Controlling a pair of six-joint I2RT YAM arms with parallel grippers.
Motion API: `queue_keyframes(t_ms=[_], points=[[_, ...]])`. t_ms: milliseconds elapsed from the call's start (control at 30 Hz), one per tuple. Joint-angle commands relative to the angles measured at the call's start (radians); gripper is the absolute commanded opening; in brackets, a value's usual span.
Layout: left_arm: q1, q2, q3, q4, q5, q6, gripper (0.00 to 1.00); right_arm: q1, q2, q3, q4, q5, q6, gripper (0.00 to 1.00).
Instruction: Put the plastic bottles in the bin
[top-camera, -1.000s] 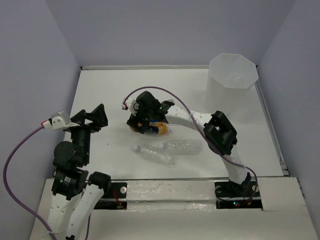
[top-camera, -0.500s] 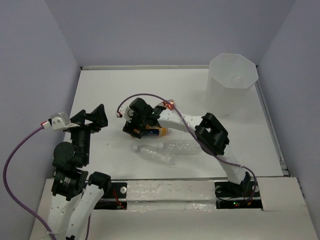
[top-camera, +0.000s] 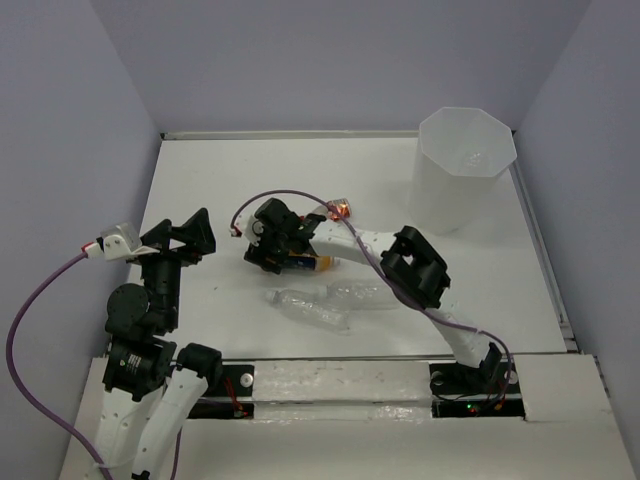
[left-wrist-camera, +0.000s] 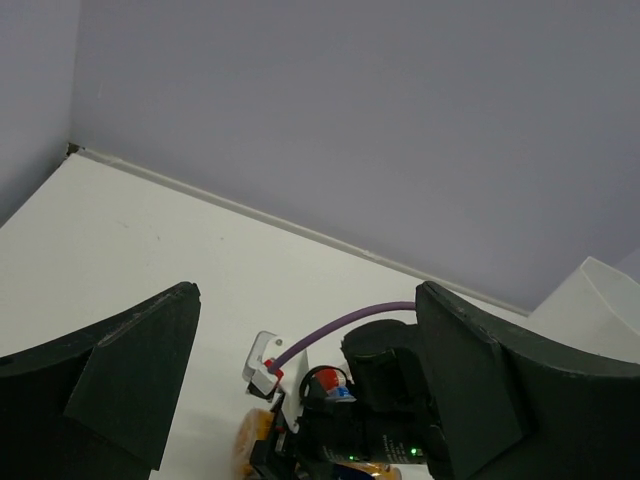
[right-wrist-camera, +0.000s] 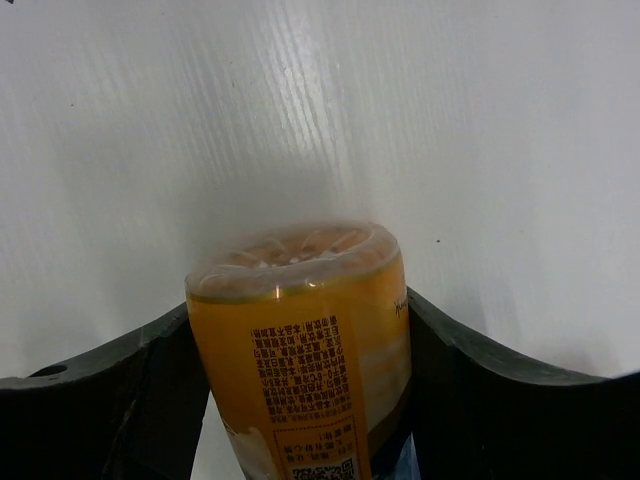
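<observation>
An orange-yellow labelled bottle (top-camera: 318, 264) lies on the table left of centre. My right gripper (top-camera: 281, 254) is down over it, closed on it, with one finger on each side; the right wrist view shows the bottle (right-wrist-camera: 300, 350) filling the gap between the fingers (right-wrist-camera: 470, 400) of the right gripper (right-wrist-camera: 298, 300). Two clear unlabelled bottles (top-camera: 365, 293) (top-camera: 310, 308) lie just nearer the arms. The bin (top-camera: 465, 160) stands at the far right. My left gripper (top-camera: 195, 235) is open and empty at the left; it also shows in the left wrist view (left-wrist-camera: 307, 290).
Lilac walls enclose the white table (top-camera: 230, 180) on three sides. The right arm's purple cable (top-camera: 290, 195) arcs above the gripper. The right arm's elbow (top-camera: 415, 268) hangs over the clear bottles' right end.
My right gripper has moved down and slightly left, so its fingers now straddle the orange-labelled bottle. The left arm and the clear bottles have not moved.
</observation>
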Motion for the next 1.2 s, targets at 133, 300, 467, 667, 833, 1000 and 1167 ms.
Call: queue_keyframes(t_ms=[133,300,467,667,833,1000,1167], points=[[-0.002,-0.009,0.007,0.036,0.008,0.004,0.99,0.007,-0.307,-0.117,0.267,0.044,0.016,0.52],[-0.002,-0.012,0.004,0.038,0.013,0.004,0.99,-0.008,-0.513,-0.204,0.452,0.11,0.037,0.48],[-0.005,-0.021,0.002,0.038,0.016,0.003,0.99,-0.135,-0.729,-0.264,0.655,0.257,0.051,0.45],[-0.02,-0.029,0.001,0.038,0.022,0.0,0.99,-0.466,-0.834,-0.364,0.887,0.473,0.085,0.42],[-0.029,-0.035,0.001,0.038,0.027,-0.002,0.99,-0.716,-0.849,-0.422,0.938,0.474,0.227,0.42],[-0.031,-0.03,-0.001,0.041,0.033,0.001,0.99,-0.882,-0.826,-0.52,0.941,0.414,0.431,0.43],[-0.031,-0.021,-0.001,0.041,0.034,0.001,0.99,-0.919,-0.832,-0.599,0.981,0.405,0.551,0.48]])
